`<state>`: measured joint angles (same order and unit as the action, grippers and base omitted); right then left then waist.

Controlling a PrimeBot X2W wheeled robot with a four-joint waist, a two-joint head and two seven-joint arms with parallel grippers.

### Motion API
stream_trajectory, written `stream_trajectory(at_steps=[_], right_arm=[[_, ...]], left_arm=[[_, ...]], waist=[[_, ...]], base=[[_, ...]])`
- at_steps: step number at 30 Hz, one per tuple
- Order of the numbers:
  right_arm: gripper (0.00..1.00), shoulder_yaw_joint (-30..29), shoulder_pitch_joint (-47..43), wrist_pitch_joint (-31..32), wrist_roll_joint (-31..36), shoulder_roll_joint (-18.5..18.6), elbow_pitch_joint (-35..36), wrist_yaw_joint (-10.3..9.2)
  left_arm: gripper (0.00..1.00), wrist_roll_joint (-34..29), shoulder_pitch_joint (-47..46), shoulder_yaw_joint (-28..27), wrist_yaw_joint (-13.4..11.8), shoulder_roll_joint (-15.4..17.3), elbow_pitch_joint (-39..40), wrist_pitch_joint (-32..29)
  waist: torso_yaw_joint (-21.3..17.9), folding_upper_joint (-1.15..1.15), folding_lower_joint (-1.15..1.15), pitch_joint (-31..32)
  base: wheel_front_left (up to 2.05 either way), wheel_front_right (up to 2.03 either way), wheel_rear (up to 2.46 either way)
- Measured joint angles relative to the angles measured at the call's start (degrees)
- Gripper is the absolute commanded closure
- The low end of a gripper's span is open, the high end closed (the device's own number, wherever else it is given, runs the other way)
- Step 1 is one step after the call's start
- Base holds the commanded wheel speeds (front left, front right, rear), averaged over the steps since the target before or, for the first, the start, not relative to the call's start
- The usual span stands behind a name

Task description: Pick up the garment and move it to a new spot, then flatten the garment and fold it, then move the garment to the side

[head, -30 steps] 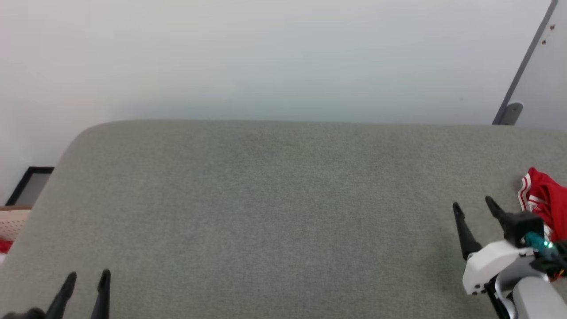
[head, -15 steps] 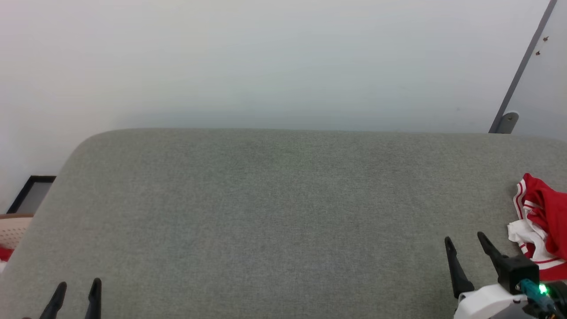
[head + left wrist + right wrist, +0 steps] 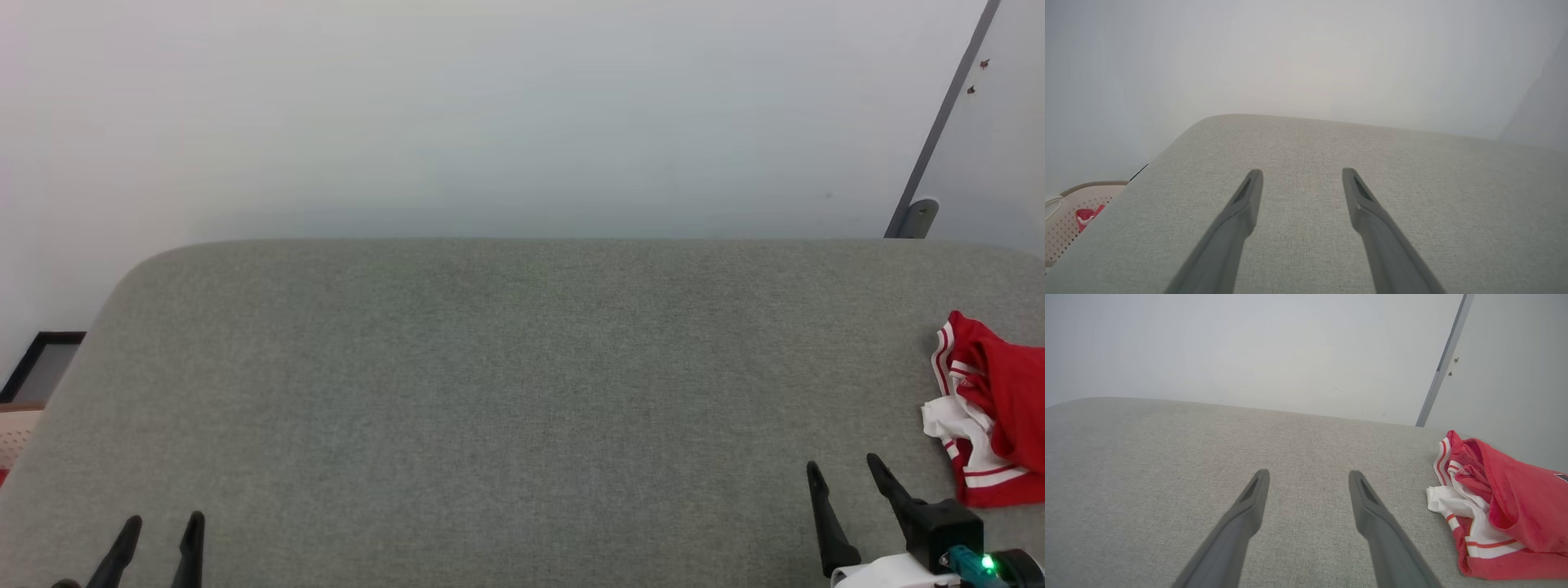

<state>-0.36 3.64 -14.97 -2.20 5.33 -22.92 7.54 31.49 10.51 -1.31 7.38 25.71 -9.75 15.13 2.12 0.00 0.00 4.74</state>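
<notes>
Just right of the spread, empty right claw, the garment lies crumpled on the cushion.

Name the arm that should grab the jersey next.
Right. The right gripper is open, beside the crumpled red jersey at the right end of the cushion; the left gripper, also open, is far off at the left.

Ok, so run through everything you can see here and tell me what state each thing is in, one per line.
garment: crumpled in a heap, lying on the grey pad, not held.
left gripper: open, holding nothing.
right gripper: open, holding nothing, beside the garment and apart from it.
basket: off the pad's left end, with a red cloth inside.
grey pad: flat, carrying the garment at its right end.
</notes>
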Motion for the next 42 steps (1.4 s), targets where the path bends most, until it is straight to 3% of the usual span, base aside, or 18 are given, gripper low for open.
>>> stream_trajectory(at_steps=[5, 6, 13, 42], right_arm=[[0.00, 0.3, -0.4, 0.0, -0.1, -0.1, 0.2, 0.00], [1.00, 0.3, -0.5, 0.0, -0.1, -0.1, 0.1, 0.00], [1.00, 0.2, -2.2, 1.4, -1.9, -0.6, -2.7, 0.00], [1.00, -1.8, -1.6, 8.3, -33.3, -1.2, 1.5, 0.00]], left_arm=[[0.00, 0.4, -0.1, 0.5, 0.0, 0.4, -0.2, 0.0], [1.00, 0.4, -0.1, 0.5, 0.0, 0.2, -0.3, 0.0], [1.00, 1.8, 0.9, 1.7, 0.0, -3.6, -2.7, -0.8], [1.00, 22.6, -4.9, -0.8, 0.0, -10.2, -3.4, -8.2]], waist=[[0.0, 0.00, 0.00, -0.1], [0.0, 0.00, 0.01, -0.1], [0.0, 0.00, 0.00, -0.2], [-0.5, 0.00, 0.00, -1.3]], base=[[0.00, 0.00, 0.00], [0.00, 0.00, 0.00], [0.00, 0.00, 0.00], [0.00, 0.00, 0.00]])
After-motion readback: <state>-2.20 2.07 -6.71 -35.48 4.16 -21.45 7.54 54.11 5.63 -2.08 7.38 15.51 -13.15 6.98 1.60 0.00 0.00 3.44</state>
